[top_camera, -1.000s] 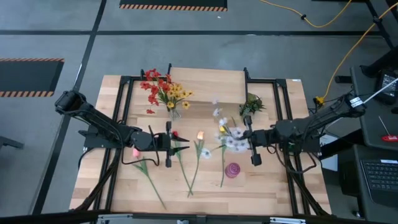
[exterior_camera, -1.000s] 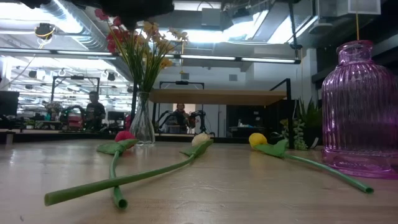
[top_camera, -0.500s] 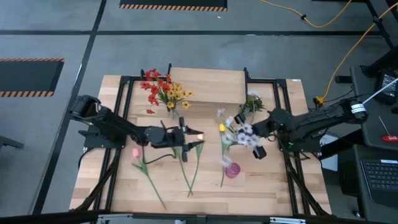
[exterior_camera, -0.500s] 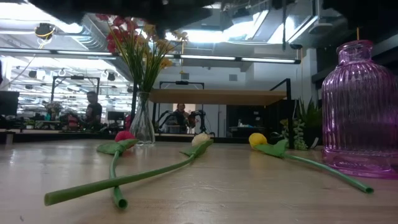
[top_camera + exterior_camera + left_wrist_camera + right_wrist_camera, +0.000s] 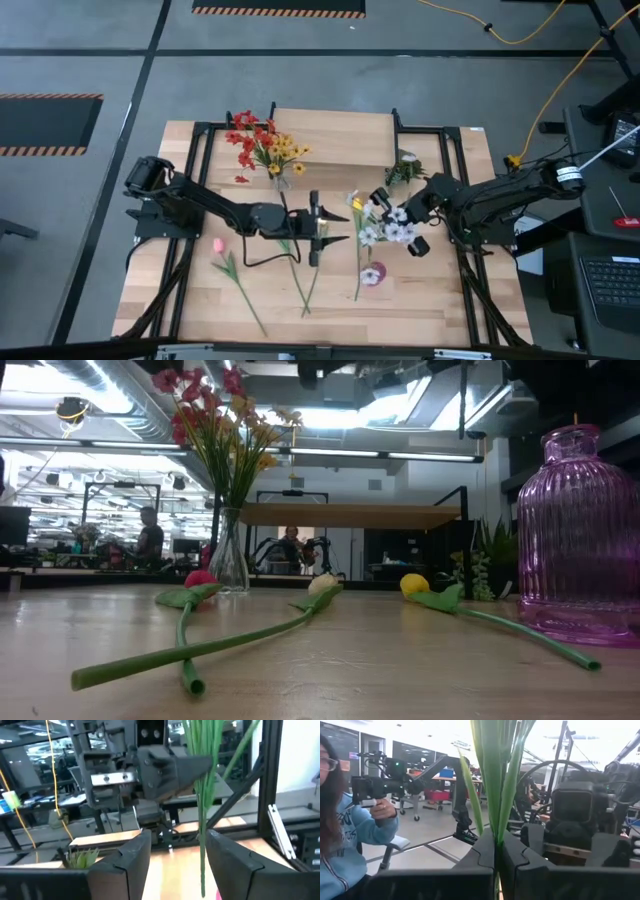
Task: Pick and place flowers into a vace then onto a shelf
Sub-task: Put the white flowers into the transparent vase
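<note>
My right gripper [image 5: 392, 218] is shut on a white spray of flowers [image 5: 385, 230], held above the table just beyond a purple vase [image 5: 372, 273]. My left gripper [image 5: 345, 226] reaches in level from the table's left, open. In the left wrist view its fingers [image 5: 130, 860] stand on either side of the spray's hanging green stems [image 5: 202, 820], and I see no touch. A clear vase [image 5: 228, 560] holds red and yellow flowers [image 5: 262, 148]. Single tulips [image 5: 300, 275] lie flat on the table. The shelf [image 5: 335, 136] stands at the far side. My right gripper pinches the white spray's bundled green stems [image 5: 495, 827] between its two fingers, coming in about level from the table's right. The fingers lie across the stems. The spray stands roughly upright, flowers up, its lower stems hanging free and clear of the table.
A small green leafy sprig [image 5: 403, 168] sits near the shelf's right end. Black frame rails [image 5: 200, 170] run along both sides of the table. In the right wrist view a person [image 5: 350, 820] sits beyond the table holding a hand-held device.
My left gripper has travelled toward the table's right, away from the lying tulips and up to the white spray. My right gripper has turned at the wrist and shifted a little toward the left arm, so the spray has swung round and now stands over the purple vase's far side.
</note>
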Robot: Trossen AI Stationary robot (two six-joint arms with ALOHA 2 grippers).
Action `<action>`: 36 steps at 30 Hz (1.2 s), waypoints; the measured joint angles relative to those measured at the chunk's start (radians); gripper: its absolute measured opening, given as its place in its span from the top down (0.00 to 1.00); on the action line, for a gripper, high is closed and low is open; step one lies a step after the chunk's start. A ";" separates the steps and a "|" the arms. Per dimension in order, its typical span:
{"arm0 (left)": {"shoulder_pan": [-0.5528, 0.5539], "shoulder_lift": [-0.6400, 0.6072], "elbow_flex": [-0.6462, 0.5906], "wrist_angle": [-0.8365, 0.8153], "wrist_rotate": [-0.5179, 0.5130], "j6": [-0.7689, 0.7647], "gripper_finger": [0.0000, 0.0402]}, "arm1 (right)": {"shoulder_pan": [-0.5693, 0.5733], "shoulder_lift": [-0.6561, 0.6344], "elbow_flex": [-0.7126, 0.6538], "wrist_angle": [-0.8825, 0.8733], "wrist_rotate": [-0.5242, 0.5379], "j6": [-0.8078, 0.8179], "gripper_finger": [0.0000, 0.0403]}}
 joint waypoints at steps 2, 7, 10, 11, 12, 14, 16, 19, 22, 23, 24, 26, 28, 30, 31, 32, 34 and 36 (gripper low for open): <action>0.010 0.006 0.003 0.012 0.000 -0.035 0.54 | 0.000 0.000 0.000 0.000 0.000 -0.002 1.00; 0.033 0.020 0.009 0.012 0.076 -0.098 0.54 | 0.000 0.000 0.000 -0.001 0.000 -0.004 1.00; 0.041 0.038 0.009 0.026 0.117 -0.110 0.54 | 0.000 0.000 0.000 -0.001 0.000 -0.005 1.00; 0.043 0.046 0.010 0.036 0.122 -0.110 0.54 | 0.000 0.000 0.000 0.000 0.000 -0.005 1.00; 0.044 0.050 0.014 0.034 0.127 -0.110 0.54 | 0.000 0.000 0.000 0.000 0.000 -0.005 1.00; 0.044 0.067 0.032 0.035 0.141 -0.111 0.55 | 0.000 0.000 0.000 -0.001 0.000 -0.005 1.00; 0.044 0.084 0.056 0.034 0.164 -0.106 0.55 | 0.000 0.000 0.000 -0.002 0.000 -0.005 1.00; 0.044 0.113 0.095 0.030 0.200 -0.092 0.55 | 0.000 0.000 0.000 -0.003 0.000 -0.001 1.00; 0.050 0.129 0.119 0.022 0.201 -0.092 0.55 | 0.000 0.000 0.000 -0.011 0.000 -0.001 1.00; 0.051 0.130 0.124 0.019 0.201 -0.091 0.55 | 0.000 0.000 0.000 -0.014 0.000 -0.001 1.00; 0.052 0.130 0.133 0.013 0.201 -0.091 0.55 | 0.000 0.000 0.000 -0.015 0.000 0.000 1.00; 0.058 0.130 0.143 0.007 0.201 -0.092 0.55 | 0.000 0.000 0.000 -0.015 0.000 -0.001 1.00; 0.059 0.130 0.146 0.003 0.210 -0.102 0.55 | 0.000 0.000 0.000 -0.015 0.000 0.000 1.00; 0.064 0.130 0.147 -0.003 0.235 -0.124 0.55 | 0.000 0.000 0.000 -0.013 0.000 0.000 1.00; 0.066 0.130 0.148 -0.010 0.244 -0.136 0.55 | 0.000 0.000 0.000 -0.013 0.000 -0.001 1.00; 0.069 0.130 0.148 -0.016 0.250 -0.144 0.55 | 0.000 0.000 0.000 -0.013 0.001 -0.001 1.00; 0.070 0.130 0.148 -0.020 0.250 -0.151 0.55 | 0.000 0.000 0.000 -0.011 0.002 -0.001 1.00; 0.070 0.130 0.148 -0.019 0.250 -0.153 0.55 | 0.000 0.000 0.000 -0.010 0.003 -0.001 1.00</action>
